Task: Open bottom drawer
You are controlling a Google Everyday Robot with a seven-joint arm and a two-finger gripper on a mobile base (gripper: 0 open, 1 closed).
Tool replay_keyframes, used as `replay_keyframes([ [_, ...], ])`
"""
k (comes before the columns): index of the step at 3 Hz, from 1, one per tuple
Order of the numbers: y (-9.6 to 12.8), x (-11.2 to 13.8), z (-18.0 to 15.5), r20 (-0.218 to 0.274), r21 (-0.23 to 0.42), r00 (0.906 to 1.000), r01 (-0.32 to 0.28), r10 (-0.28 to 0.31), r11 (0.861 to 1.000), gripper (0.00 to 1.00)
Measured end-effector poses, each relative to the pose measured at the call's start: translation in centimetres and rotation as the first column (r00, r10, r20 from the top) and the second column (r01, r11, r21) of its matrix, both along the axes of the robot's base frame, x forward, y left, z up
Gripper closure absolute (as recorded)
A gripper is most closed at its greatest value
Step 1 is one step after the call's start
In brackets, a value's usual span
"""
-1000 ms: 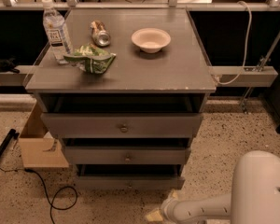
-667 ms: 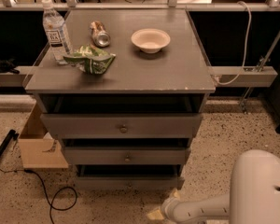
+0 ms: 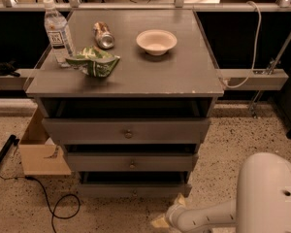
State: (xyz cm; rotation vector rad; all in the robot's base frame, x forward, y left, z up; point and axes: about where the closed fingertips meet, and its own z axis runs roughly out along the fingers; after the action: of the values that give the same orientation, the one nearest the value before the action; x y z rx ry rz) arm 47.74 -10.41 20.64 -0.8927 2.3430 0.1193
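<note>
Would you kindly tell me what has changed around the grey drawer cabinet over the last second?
Nothing has visibly changed. The gripper stays low near the floor, just below and to the right of the narrow grey wooden bottom drawer. That drawer has come no further out than before.

Noted gripper (image 3: 161, 221) low by floor, just below right end of bottom drawer (image 3: 111, 190), shape indistinct. Found robot body (image 3: 271, 193) cropped at lower right corner. Could not read bottle (image 3: 58, 33) label. Saw cardboard box (image 3: 41, 157) partly hidden behind cabinet (image 3: 136, 76).
</note>
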Motion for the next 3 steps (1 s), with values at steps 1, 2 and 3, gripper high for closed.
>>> replay_keyframes([
  [1, 1.4, 1.4, 2.6, 0.046, -0.017, 0.9979, -0.046, 0.047, 0.999, 0.00],
  [2, 2.2, 2.1, 3.9, 0.064, -0.032, 0.9946, -0.080, 0.082, 0.996, 0.00],
  [3, 2.6, 2.1, 4.3, 0.094, -0.089, 0.9895, -0.102, 0.110, 0.991, 0.00],
])
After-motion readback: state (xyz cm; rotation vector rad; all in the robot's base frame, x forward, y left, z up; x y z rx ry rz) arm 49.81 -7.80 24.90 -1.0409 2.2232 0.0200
